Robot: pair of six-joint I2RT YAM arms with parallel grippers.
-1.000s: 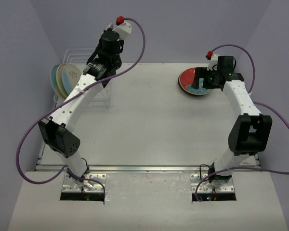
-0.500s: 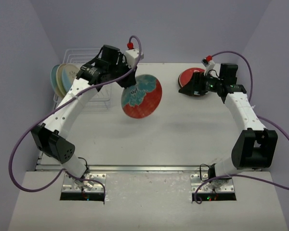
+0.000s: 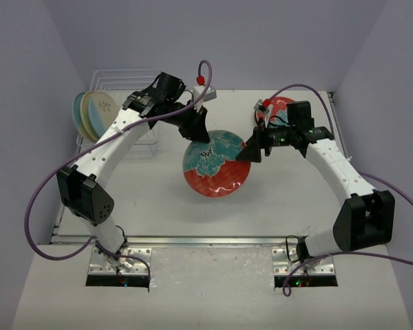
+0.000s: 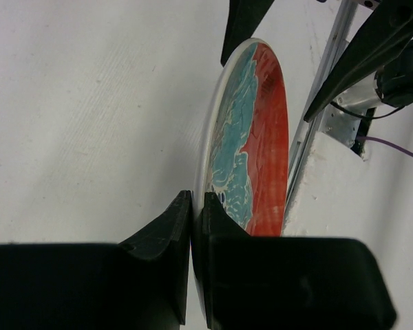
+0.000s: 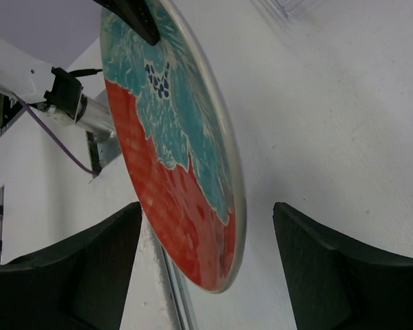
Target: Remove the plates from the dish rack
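Note:
My left gripper (image 3: 198,133) is shut on the top rim of a red plate with teal-and-white patches (image 3: 217,163), held tilted above the table's middle. In the left wrist view the fingers (image 4: 193,206) pinch its rim (image 4: 251,137). My right gripper (image 3: 251,150) is open at the plate's right edge; in the right wrist view its jaws stand wide on either side of the plate's rim (image 5: 179,165), not touching. Another red plate (image 3: 279,105) lies flat at the back right, mostly hidden by the right arm. The white wire dish rack (image 3: 124,79) at the back left holds cream and teal plates (image 3: 93,113).
The left arm (image 3: 117,137) crosses in front of the rack. Purple cables loop from both arms. The table's metal front edge (image 3: 213,240) runs along the near side. Grey walls close in on the left, back and right.
My left gripper has carried the red plate from the rack out to the table's middle, toward the right. My right gripper left the flat plate and came left, open around the carried plate's edge.

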